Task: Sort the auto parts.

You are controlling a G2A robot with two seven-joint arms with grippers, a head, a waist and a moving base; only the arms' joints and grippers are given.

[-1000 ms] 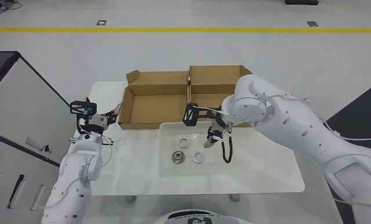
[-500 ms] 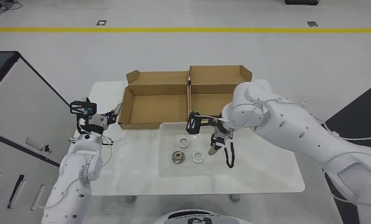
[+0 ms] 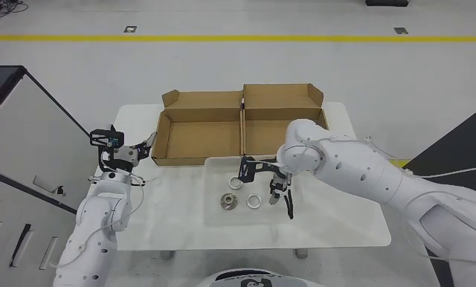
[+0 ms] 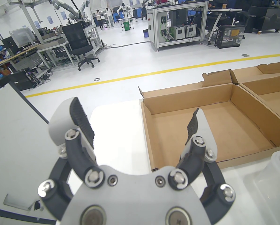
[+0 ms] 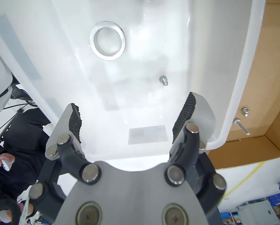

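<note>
The right gripper (image 5: 133,104) is held spread, with nothing between its fingers, low over the tray (image 5: 252,47) toward that tray's 3 o'clock end. Close before its fingertips a small bolt (image 5: 163,80) lies on the tray floor. In the top view a ring (image 3: 253,201) is found near the gripper at its 9 o'clock. A second ring (image 3: 235,182) lies farther off at about 10 o'clock. A flanged hub (image 3: 227,202) lies at 9 o'clock beyond the first ring, apart from both rings.

At the tray's 12 o'clock two cardboard boxes are set side by side. In the right box (image 3: 260,138), just past the tray's rim, a nut (image 5: 245,111) and a longer bolt (image 5: 242,126) lie just beside each other. No part can be made out in the left box (image 4: 201,129). The left gripper (image 4: 135,108) is held spread and unloaded at that box's 9 o'clock, above the table (image 3: 335,220).

The sorting is judged to be begun but less than half done. Two small fasteners are seen placed in the right box, and four pieces are left in the tray to be carried over. The left box appears to have received nothing yet.

Counted:
- grippers: two
- boxes: two
- tray: one
- rings: two
- hub: one
- bolts: two
- nut: one
</note>
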